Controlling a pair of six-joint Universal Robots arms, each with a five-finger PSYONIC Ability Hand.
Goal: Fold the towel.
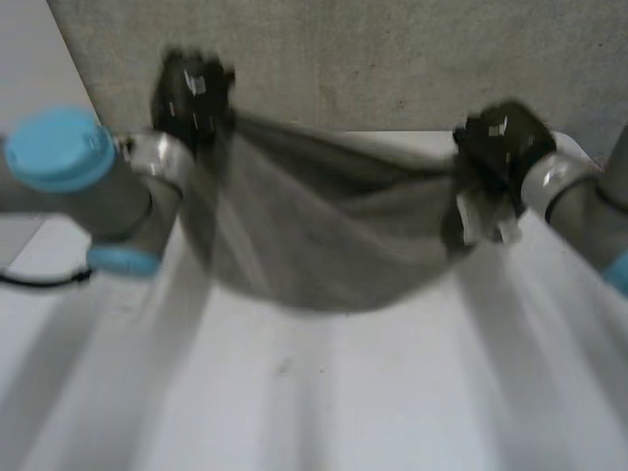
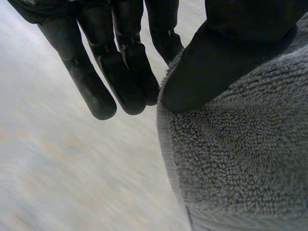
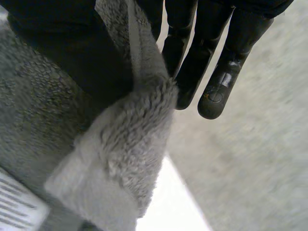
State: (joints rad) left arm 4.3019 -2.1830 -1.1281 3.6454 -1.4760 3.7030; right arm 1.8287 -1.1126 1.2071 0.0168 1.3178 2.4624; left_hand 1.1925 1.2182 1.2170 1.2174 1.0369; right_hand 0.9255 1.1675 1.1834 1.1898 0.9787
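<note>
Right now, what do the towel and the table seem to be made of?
The towel looks like grey terry cloth, matte and fluffy: small loops cover its surface. The table has a smooth white top with a faint sheen, perhaps laminate; the look leaves that open.

The left hand [image 2: 231, 53] pinches the grey terry towel [image 2: 240, 163] near its hemmed edge, thumb pressed onto the towel's pile, straight fingers [image 2: 96, 94] extending just beside that edge.
</note>
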